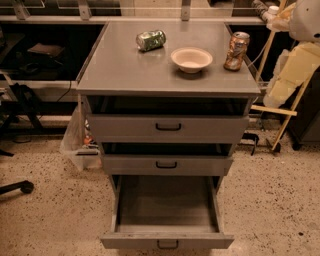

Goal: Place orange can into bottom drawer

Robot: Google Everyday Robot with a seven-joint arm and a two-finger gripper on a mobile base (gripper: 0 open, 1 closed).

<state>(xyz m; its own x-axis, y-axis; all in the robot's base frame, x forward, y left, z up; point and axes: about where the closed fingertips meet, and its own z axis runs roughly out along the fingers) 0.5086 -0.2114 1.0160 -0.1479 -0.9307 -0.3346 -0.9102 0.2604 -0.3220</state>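
The orange can (pixel 236 51) stands upright at the right edge of the grey cabinet top (pixel 125 70), just right of a pale bowl (pixel 191 59). The bottom drawer (pixel 167 241) is pulled out towards me and shows a bare inside. My arm (pixel 295 60), in pale cream covers, hangs off the cabinet's right side. My gripper (pixel 264 10) reaches in at the top right corner, above and right of the orange can and apart from it. It holds nothing that I can see.
A green-and-silver can (pixel 151 40) lies on its side at the back of the cabinet top. The two shallower drawers (pixel 168 128) above stand slightly ajar. A clear plastic bin (pixel 75 145) sits left of the cabinet, and a wooden frame (pixel 280 112) stands to the right.
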